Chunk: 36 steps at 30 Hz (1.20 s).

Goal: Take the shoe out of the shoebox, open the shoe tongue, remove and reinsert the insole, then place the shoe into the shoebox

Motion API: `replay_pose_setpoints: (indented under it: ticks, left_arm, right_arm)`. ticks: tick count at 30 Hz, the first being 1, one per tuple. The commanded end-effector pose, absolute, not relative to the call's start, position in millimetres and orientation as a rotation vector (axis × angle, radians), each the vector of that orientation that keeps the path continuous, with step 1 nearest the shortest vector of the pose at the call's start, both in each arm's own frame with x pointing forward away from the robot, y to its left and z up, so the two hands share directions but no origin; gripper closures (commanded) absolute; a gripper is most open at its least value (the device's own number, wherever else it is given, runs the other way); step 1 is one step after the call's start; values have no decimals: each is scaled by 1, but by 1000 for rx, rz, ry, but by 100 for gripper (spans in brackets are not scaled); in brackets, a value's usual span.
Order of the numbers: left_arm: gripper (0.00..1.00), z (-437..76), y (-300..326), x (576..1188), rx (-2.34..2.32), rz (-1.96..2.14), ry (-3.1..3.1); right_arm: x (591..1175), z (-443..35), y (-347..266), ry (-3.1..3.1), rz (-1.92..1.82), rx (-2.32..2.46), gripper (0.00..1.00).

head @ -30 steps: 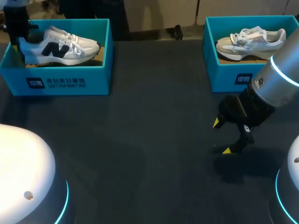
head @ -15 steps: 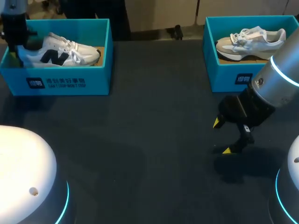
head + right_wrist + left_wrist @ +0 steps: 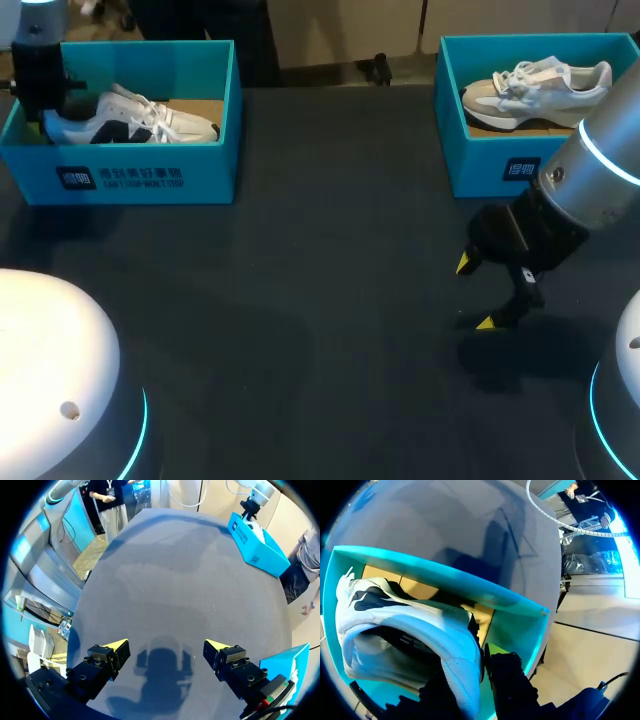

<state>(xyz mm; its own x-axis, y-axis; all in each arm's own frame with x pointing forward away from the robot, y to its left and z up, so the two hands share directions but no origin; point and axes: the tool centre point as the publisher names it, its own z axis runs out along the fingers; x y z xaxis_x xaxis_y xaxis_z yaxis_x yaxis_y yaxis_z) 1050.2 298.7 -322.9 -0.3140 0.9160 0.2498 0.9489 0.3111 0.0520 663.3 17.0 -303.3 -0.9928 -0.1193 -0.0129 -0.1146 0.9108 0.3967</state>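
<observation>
A white sneaker (image 3: 130,118) with dark side marking sits low inside the teal shoebox (image 3: 140,175) at the back left, toe pointing right. My left gripper (image 3: 40,95) is at the box's left end, shut on the shoe's heel. In the left wrist view the heel collar of the sneaker (image 3: 410,625) is pinched between the dark fingers of the left gripper (image 3: 475,680), with the shoebox wall (image 3: 445,580) and cardboard floor ahead. My right gripper (image 3: 476,293) hangs open over the bare table at the right; nothing is between its fingers (image 3: 166,647).
A second teal shoebox (image 3: 500,165) at the back right holds a grey-white sneaker (image 3: 535,85). The dark table surface stretches between the two boxes. In the right wrist view the left shoebox (image 3: 255,542) lies far ahead, and a corner of the right box (image 3: 292,662) is beside the gripper.
My left gripper has lowered the sneaker down into the left shoebox, so it now sits deeper behind the front wall. The right arm has stayed still.
</observation>
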Motion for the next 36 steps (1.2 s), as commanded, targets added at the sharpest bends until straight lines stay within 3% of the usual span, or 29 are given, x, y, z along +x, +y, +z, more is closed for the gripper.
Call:
replay_pose_setpoints:
  ticks: [1, 36]
  left_arm:
    - [100, -329, 298, 1058, -1710, -263, -2396]
    - [100, -372, 299, 1043, -1798, -239, -2288]
  right_arm:
    - [663, -304, 17, -3062, -631, 188, 0]
    - [663, -304, 17, -3062, -631, 188, 0]
